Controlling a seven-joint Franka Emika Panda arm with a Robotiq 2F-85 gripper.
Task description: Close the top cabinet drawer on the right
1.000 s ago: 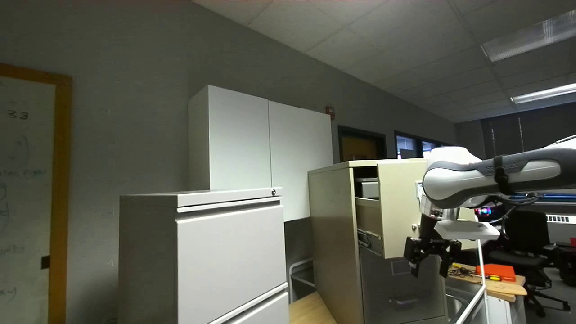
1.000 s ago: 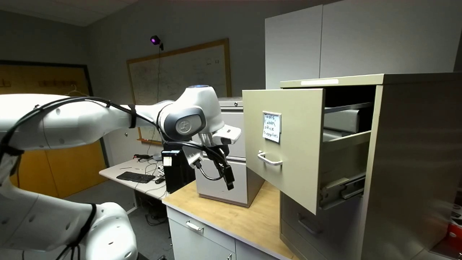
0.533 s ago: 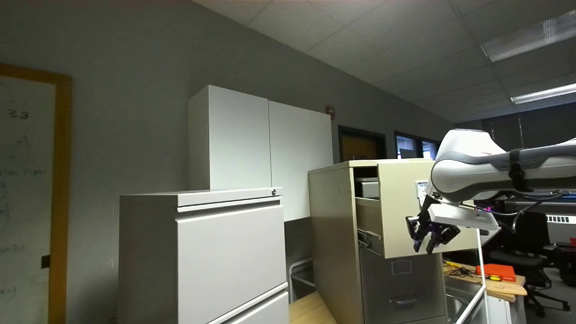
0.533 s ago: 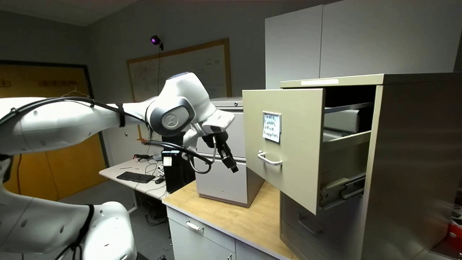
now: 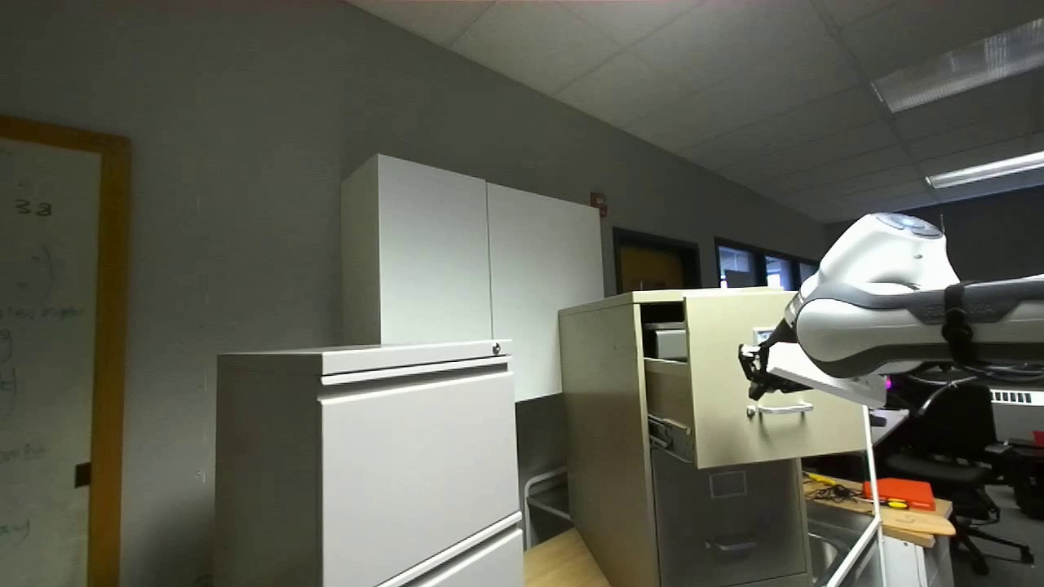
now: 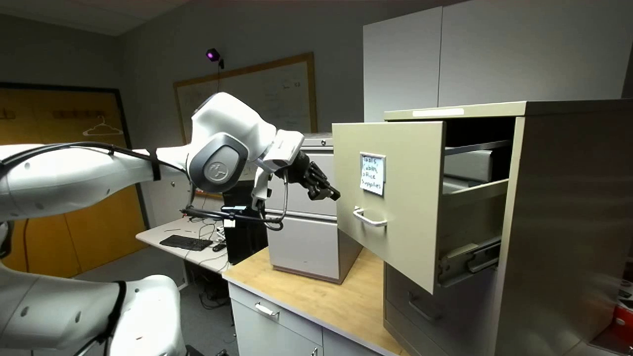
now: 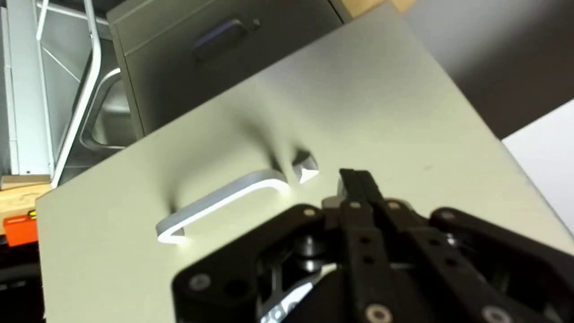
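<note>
The top cabinet drawer (image 6: 413, 178) is pulled out of the beige filing cabinet (image 6: 559, 222), its open side showing a grey box inside. On its flat tan front are a silver handle (image 6: 370, 218) and a handwritten label (image 6: 372, 173). My gripper (image 5: 752, 375) is in front of that panel, above handle height and tilted toward it. In the wrist view the gripper (image 7: 355, 174) is shut, its fingertips pressed together with nothing between them, beside the handle (image 7: 219, 202) and a small knob (image 7: 305, 167). Whether the tips touch the panel I cannot tell.
A light-grey lateral cabinet (image 5: 416, 473) stands on the wooden counter (image 6: 301, 291) beside the filing cabinet. White wall cabinets (image 6: 499, 54) hang behind. A metal sink (image 7: 110, 116) and an orange-red case (image 5: 901, 493) lie on the filing cabinet's far side.
My gripper has risen and swung from pointing down to pointing at the drawer front, and its fingers have shut. The handle is uncovered in an exterior view. The drawer has not moved.
</note>
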